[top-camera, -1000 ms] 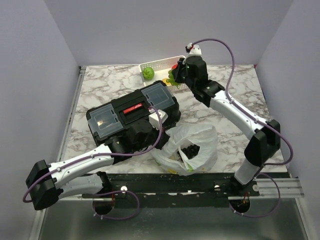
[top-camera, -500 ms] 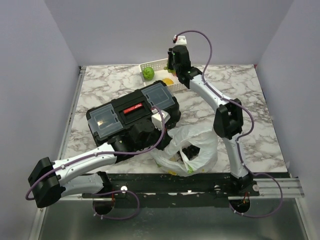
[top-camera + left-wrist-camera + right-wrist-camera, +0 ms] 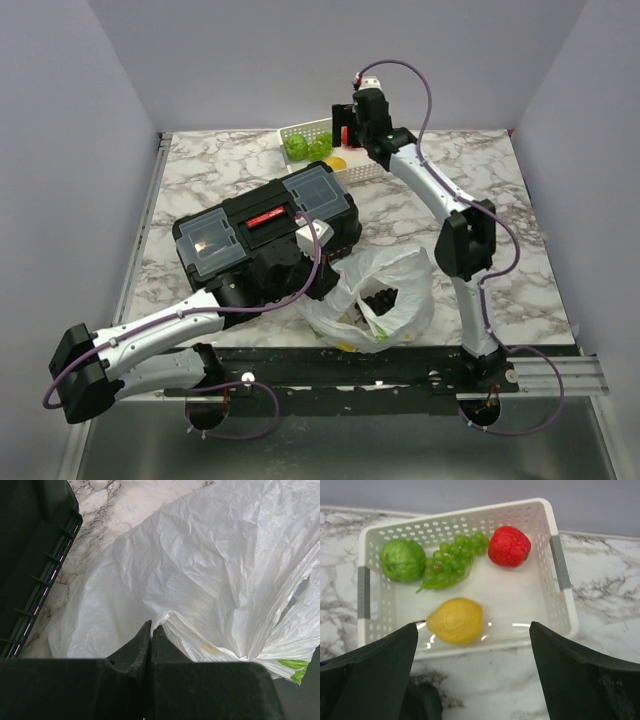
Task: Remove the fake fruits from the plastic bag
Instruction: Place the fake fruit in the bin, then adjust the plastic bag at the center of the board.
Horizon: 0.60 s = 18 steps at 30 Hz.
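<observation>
Left end effector [image 3: 151,628] clenched on a fold of the plastic bag [image 3: 200,575], fingers pressed together. Bag sits crumpled on the worktop [image 3: 210,170], lower centre of the top view, against the lower right side of the black toolbox [image 3: 265,225]; dark contents show through its opening. Right end effector [image 3: 472,626] released, jaws wide apart, above the white basket [image 3: 455,517], upper centre of the top view. In the basket: green round fruit [image 3: 402,560], grape bunch [image 3: 447,562], red fruit [image 3: 509,546], yellow fruit [image 3: 455,621].
</observation>
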Each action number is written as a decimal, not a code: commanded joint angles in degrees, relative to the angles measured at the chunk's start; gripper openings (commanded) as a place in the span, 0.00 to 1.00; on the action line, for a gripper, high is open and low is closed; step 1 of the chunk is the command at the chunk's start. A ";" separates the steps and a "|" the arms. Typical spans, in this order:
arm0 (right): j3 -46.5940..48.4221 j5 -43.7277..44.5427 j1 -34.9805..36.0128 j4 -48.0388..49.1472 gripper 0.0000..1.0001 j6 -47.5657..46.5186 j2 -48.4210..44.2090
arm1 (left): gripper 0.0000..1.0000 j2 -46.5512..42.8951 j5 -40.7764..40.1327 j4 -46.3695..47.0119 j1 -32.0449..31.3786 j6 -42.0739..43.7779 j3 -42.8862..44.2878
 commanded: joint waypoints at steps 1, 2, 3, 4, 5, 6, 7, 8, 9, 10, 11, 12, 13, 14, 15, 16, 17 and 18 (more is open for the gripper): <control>-6.54 -2.40 -0.01 -12.02 0.96 4.38 -16.15 | 0.00 -1.73 -1.64 -0.36 0.29 0.01 1.53; -9.76 -2.67 0.04 -12.72 0.96 4.64 -20.37 | 0.00 -2.20 -1.64 0.34 0.33 -0.16 1.32; -14.09 -2.58 0.18 -13.27 0.97 5.03 -24.12 | 0.00 -2.80 -1.64 1.20 0.29 -0.34 0.91; -17.75 -2.43 0.33 -13.28 0.97 5.30 -28.75 | 0.00 -3.34 -1.64 2.33 0.28 -0.58 0.33; -21.92 -2.58 0.53 -13.38 0.97 5.67 -32.67 | 0.00 -4.01 -1.65 3.44 0.33 -0.72 -0.17; -24.93 -3.59 0.56 -13.96 0.98 6.20 -37.12 | 0.00 -4.53 -1.60 4.75 0.36 -0.95 -0.66; -28.36 -5.49 0.62 -14.42 0.98 6.85 -41.90 | 0.00 -5.10 -1.65 5.05 0.37 -1.17 -0.92; -31.48 -8.15 0.69 -15.04 0.98 7.32 -45.24 | 0.00 -5.59 -1.60 6.22 0.51 -1.31 -1.22; -34.43 -11.93 0.73 -15.35 0.98 7.86 -49.52 | 0.00 -6.03 -2.94 6.96 0.46 -1.43 -1.24; -38.22 -15.94 0.75 -15.29 0.98 8.40 -52.94 | 0.00 -6.31 -3.46 7.12 0.48 -1.60 -1.02; -40.86 -21.19 0.80 -15.21 0.97 8.34 -56.92 | 0.00 -6.67 -3.85 7.24 0.46 -1.79 -0.92; -44.83 -25.60 0.81 -14.82 0.97 8.56 -60.28 | 0.00 -7.09 -4.32 7.49 0.52 -1.95 -0.89; -47.80 -30.60 0.81 -14.29 0.97 8.83 -64.17 | 0.00 -7.41 -5.01 7.88 0.50 -2.20 -0.96; -51.06 -34.83 0.83 -13.87 0.98 8.83 -67.81 | 0.00 -7.75 -5.71 8.26 0.53 -2.38 -0.92; -53.65 -39.57 0.87 -13.42 0.98 8.88 -70.78 | 0.00 -8.01 -6.27 8.60 0.55 -2.61 -1.07; -56.15 -43.02 0.87 -13.54 0.99 8.96 -73.37 | 0.00 -8.20 -6.89 8.90 0.55 -2.91 -1.16; -58.11 -47.01 0.89 -13.84 0.99 8.90 -76.03 | 0.00 -8.23 -7.48 9.09 0.60 -3.13 -1.17; -59.79 -50.32 0.84 -13.96 0.99 9.15 -78.36 | 0.00 -8.10 -7.92 9.25 0.55 -3.28 -1.04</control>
